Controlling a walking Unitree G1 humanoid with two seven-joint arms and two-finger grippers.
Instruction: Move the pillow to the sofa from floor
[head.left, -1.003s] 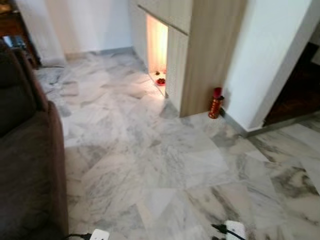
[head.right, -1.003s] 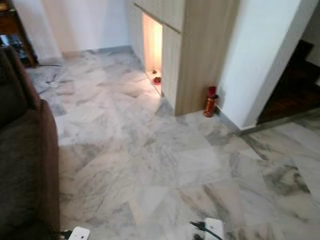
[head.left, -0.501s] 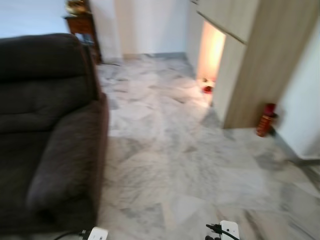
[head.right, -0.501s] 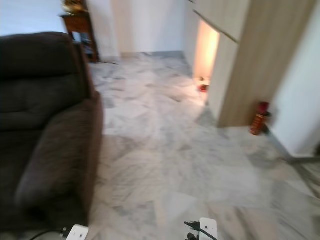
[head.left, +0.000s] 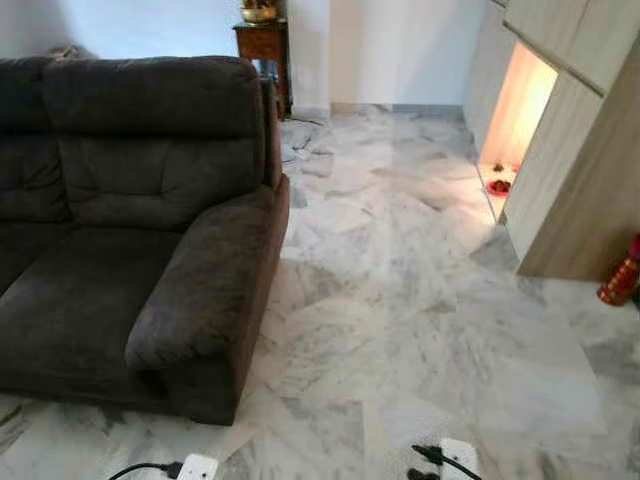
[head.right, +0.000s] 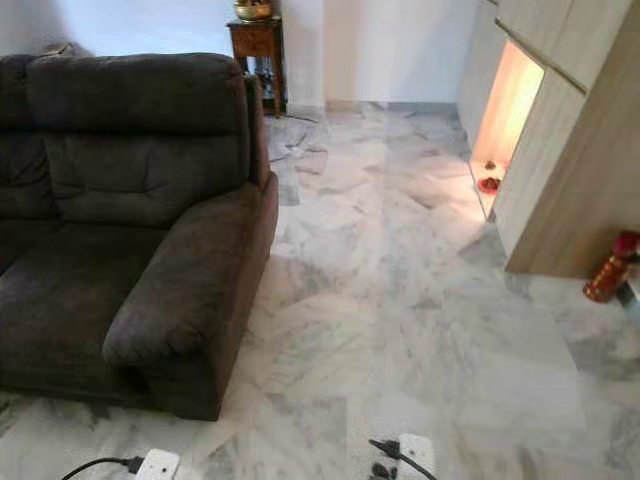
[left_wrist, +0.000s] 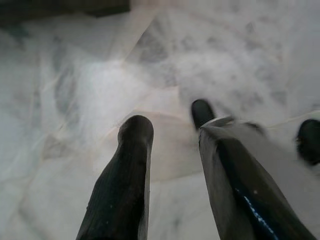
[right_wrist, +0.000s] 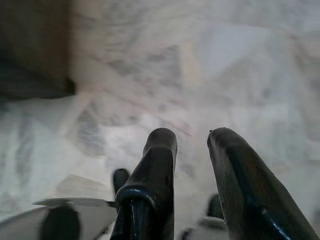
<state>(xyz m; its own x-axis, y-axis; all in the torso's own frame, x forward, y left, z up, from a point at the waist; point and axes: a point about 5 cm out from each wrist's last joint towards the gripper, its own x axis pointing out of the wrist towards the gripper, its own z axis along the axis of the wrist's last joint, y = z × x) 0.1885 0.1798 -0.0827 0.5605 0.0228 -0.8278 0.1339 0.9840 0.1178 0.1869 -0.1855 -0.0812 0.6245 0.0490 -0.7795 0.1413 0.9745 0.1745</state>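
Observation:
A dark brown fabric sofa stands on the left, its armrest nearest to me and its seat bare. Both arms hang low over the marble floor. In the left wrist view my left gripper is open, with only floor tiles between its black fingers. In the right wrist view my right gripper is open too, above pale tiles, with the dark base of the sofa off to one side.
White marble floor stretches ahead and to the right. A wooden cabinet with a lit niche stands at the right, a red bottle beside it. A small wooden side table stands behind the sofa.
The camera has swung to the left: more of the sofa has come into view and the cabinet and red bottle have slid to the right edge. The blur has cleared.

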